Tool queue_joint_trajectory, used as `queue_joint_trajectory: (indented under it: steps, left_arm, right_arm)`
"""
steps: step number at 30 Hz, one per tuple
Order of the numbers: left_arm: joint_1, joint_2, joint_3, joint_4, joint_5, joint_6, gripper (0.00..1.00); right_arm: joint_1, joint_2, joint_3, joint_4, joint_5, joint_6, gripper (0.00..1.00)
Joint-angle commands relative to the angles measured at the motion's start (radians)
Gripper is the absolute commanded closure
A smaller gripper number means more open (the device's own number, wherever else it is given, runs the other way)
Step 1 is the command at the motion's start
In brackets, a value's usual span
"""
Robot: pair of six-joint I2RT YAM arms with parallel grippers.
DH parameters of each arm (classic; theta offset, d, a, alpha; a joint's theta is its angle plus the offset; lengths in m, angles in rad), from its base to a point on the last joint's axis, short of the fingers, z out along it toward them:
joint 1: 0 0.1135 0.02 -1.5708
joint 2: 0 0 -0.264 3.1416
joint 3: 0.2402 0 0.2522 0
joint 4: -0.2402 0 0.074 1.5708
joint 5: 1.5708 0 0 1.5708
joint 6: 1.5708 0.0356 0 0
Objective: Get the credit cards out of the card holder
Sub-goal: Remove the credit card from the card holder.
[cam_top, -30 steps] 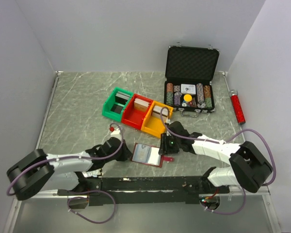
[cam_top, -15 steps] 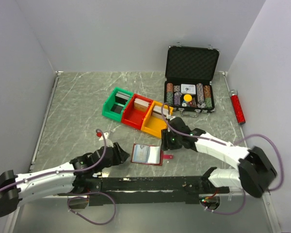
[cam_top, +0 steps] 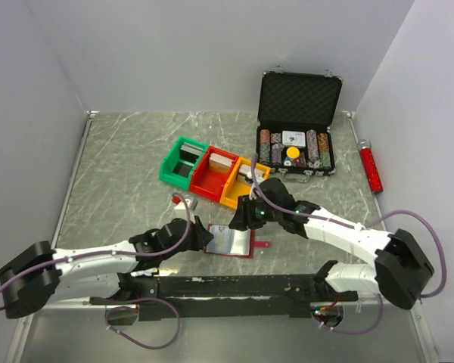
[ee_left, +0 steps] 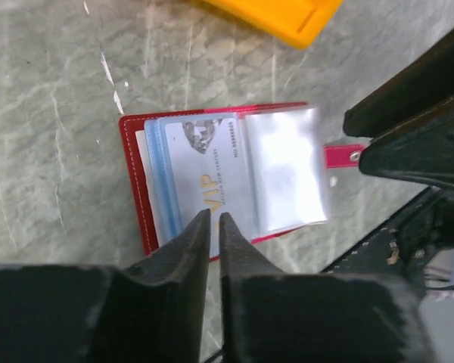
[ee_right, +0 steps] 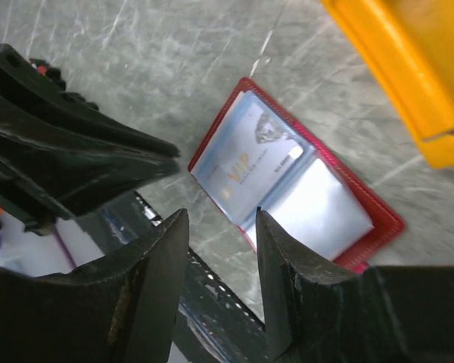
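The card holder (cam_top: 228, 240) lies open on the marble table near the front edge, strap tab (cam_top: 262, 243) pointing right. A pale blue-grey credit card (ee_left: 204, 174) marked VIP sits in its left sleeve, with other card edges stacked behind it; the right clear sleeve (ee_left: 287, 178) reflects glare. My left gripper (cam_top: 197, 235) is shut and empty, its tips (ee_left: 213, 215) just over the wallet's (ee_left: 133, 174) near-left edge. My right gripper (cam_top: 243, 216) is open and empty, hovering above the wallet's (ee_right: 378, 219) far edge, the card (ee_right: 242, 166) below it.
Green (cam_top: 183, 160), red (cam_top: 216, 172) and yellow (cam_top: 244, 185) bins stand in a row behind the wallet. An open black chip case (cam_top: 298, 125) is at the back right. A red cylinder tool (cam_top: 371, 168) lies along the right wall. A black rail (cam_top: 234, 287) runs along the near edge.
My left gripper has risen a little above the wallet's left edge. My right gripper has moved left and forward over the wallet's far edge. The wallet has stayed put.
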Motion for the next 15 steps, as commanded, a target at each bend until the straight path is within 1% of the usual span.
queue_joint_trajectory:
  steps: [1, 7, 8, 15]
  left_arm:
    - [0.001, 0.092, 0.047, 0.145, 0.053, 0.046, 0.89]
    - [0.012, 0.179, 0.047, 0.192, 0.069, 0.04, 0.96]
    - [0.015, 0.19, 0.045, 0.188, 0.066, 0.036, 0.99]
    - [0.02, 0.221, 0.031, 0.163, 0.032, 0.02, 0.99]
  right_arm:
    - [0.011, 0.062, -0.035, 0.155, -0.097, 0.064, 0.52]
    - [0.034, 0.154, -0.067, 0.239, -0.113, 0.09, 0.52]
    - [0.038, 0.169, -0.073, 0.25, -0.111, 0.091, 0.52]
    - [0.048, 0.231, -0.09, 0.282, -0.093, 0.107, 0.52]
